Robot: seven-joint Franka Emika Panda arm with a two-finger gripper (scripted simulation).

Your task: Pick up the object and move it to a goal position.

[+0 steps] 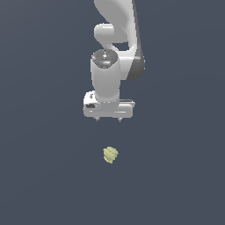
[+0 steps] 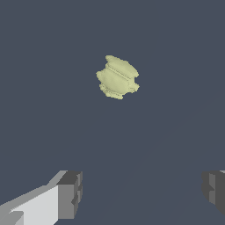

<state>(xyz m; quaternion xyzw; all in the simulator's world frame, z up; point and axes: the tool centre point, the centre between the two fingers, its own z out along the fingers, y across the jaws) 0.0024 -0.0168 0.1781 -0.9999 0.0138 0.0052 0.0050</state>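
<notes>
Gripper [image 1: 108,119] hanging above the object [image 1: 110,154], jaws spread wide and holding nothing.

The arm [image 1: 115,39] is pointing the gripper straight down over the plain dark surface [image 1: 44,176]. The object, a small pale yellow-green knobbly clump, is lying on that surface below the gripper and well apart from it. In the wrist view both fingers [image 2: 70,193] are showing with a broad gap between them, and the object [image 2: 117,77] is sitting clear of both.

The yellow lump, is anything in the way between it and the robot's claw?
No. Only bare dark floor shows between the open gripper and the yellow-green lump. The gripper is not touching it.
</notes>
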